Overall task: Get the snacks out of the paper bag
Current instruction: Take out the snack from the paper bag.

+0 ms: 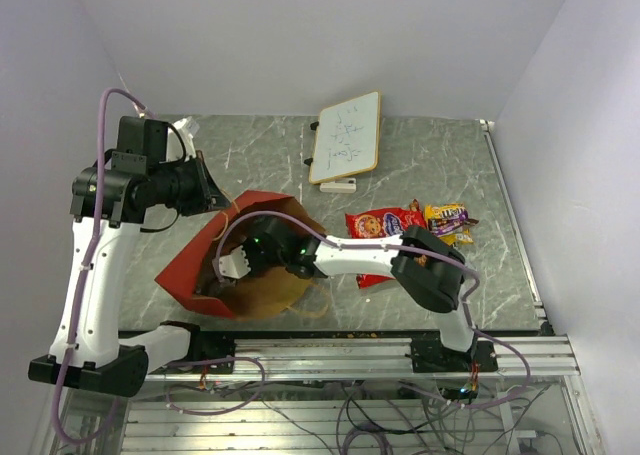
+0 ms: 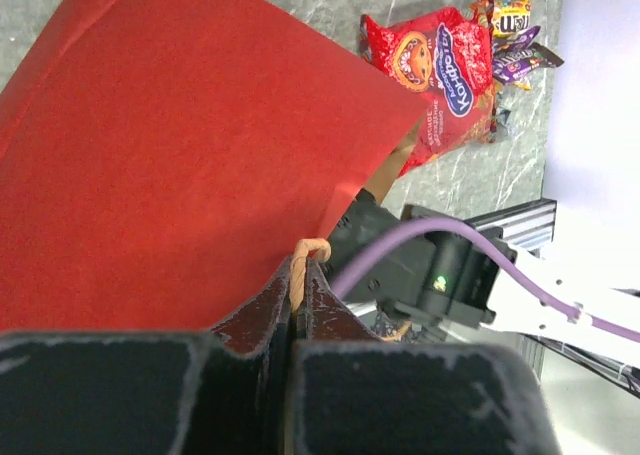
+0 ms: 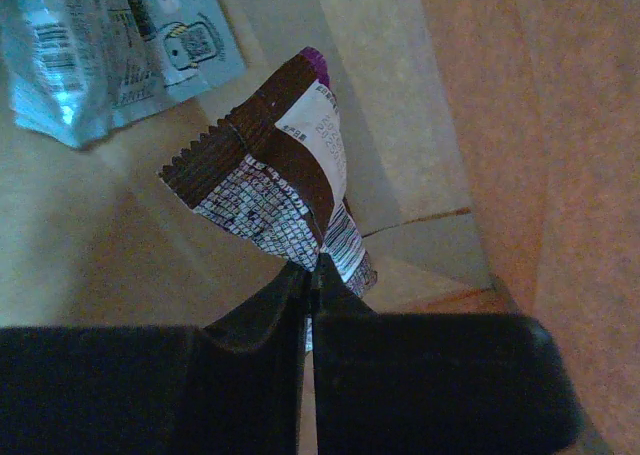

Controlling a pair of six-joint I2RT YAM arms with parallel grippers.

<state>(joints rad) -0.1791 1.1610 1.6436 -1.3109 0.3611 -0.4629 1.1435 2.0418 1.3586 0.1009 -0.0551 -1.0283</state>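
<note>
We are looking into a robotics lab cell: plain white enclosure walls (image 1: 300,35) are surrounding a grey marbled tabletop (image 1: 260,155), with a silver aluminium extrusion rail (image 1: 340,355) and tangled cables (image 1: 380,415) running alongside.

Partly legible: cookie packet (image 2: 440,70) logo, candy wrapper (image 3: 285,195) print; whiteboard (image 1: 346,135) marks blurred.

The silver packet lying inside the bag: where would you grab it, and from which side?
Probably its near sealed edge, coming in through the mouth of the paper bag like the right gripper, now shut on the brown bar. The silver packet lies flat against the bag's inside, so only a thin edge offers a pinch.
</note>
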